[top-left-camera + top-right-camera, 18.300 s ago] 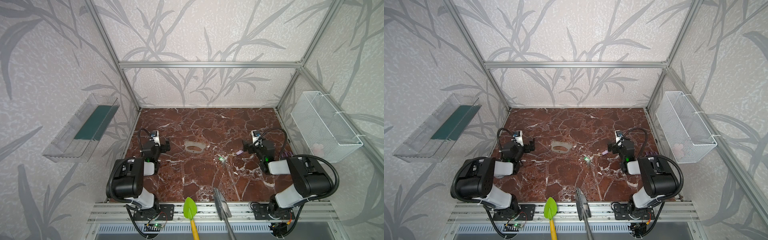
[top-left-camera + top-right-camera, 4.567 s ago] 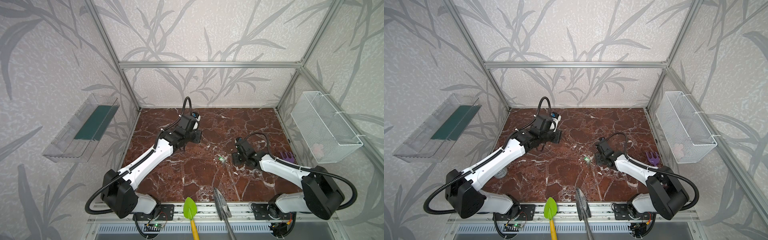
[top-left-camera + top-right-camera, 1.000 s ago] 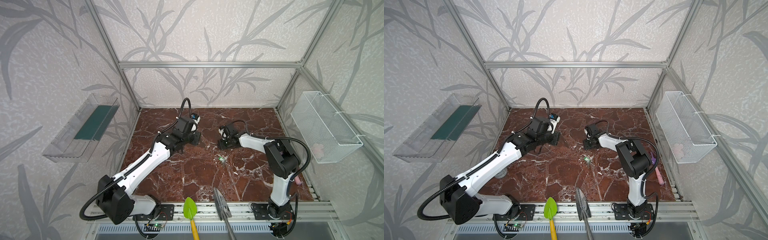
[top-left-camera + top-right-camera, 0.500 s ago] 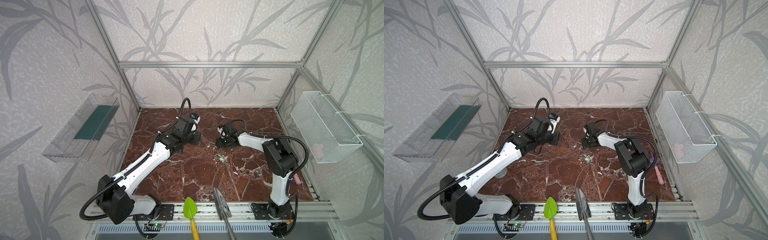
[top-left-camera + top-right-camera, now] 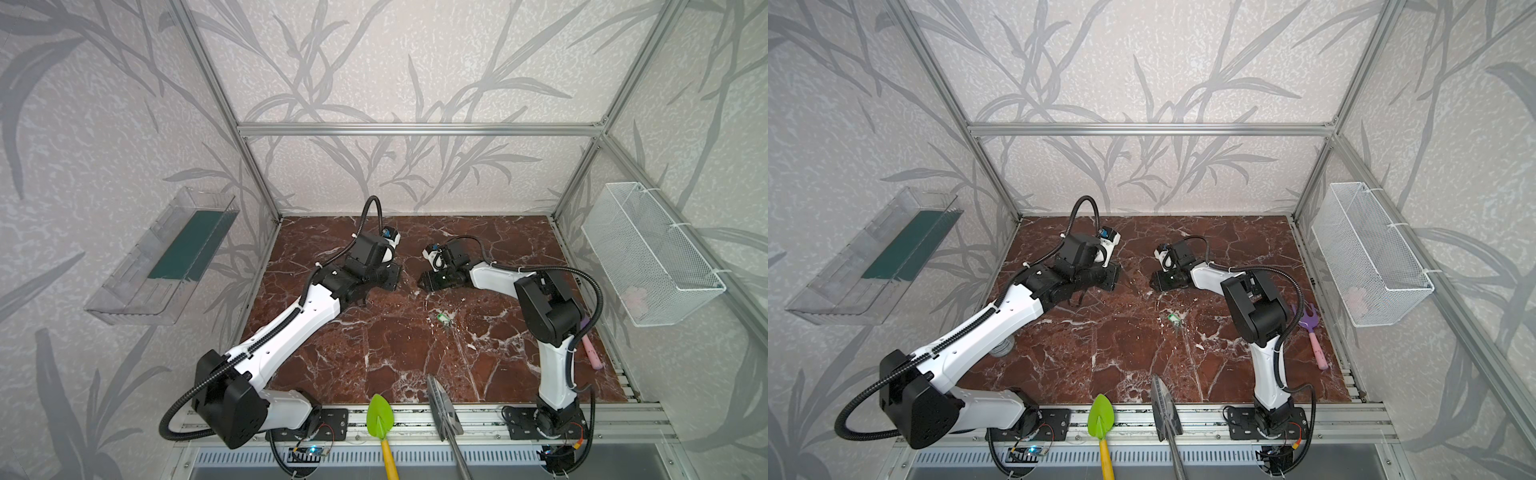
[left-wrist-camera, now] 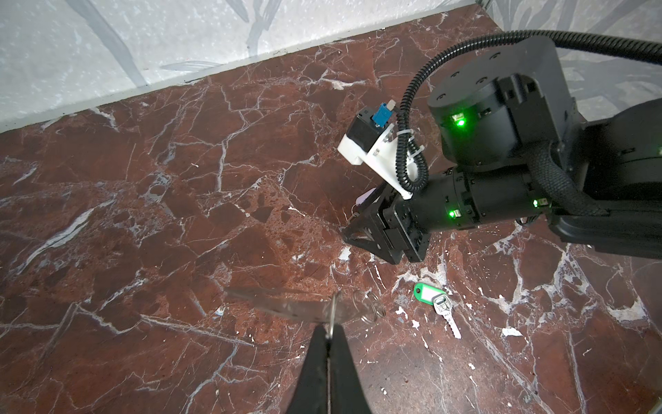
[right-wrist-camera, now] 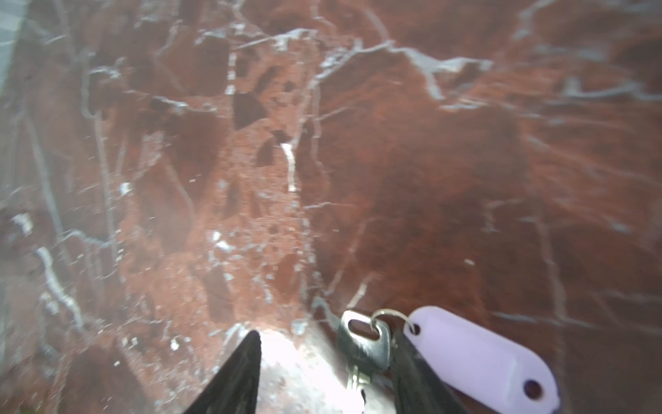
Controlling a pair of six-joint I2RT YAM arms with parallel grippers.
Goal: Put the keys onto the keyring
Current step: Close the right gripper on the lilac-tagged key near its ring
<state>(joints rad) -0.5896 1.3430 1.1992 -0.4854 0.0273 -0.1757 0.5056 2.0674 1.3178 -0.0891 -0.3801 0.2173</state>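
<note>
The left gripper has its fingers pressed together on the thin wire of the keyring, holding it above the marble table toward the far edge. The right gripper, jaws parted, sits low on the table opposite it; the lilac-tagged key lies against one finger, though the blurred wrist view leaves it unclear whether it is gripped. The green-tagged key lies flat near the table's middle, nearer the front edge than both grippers.
</note>
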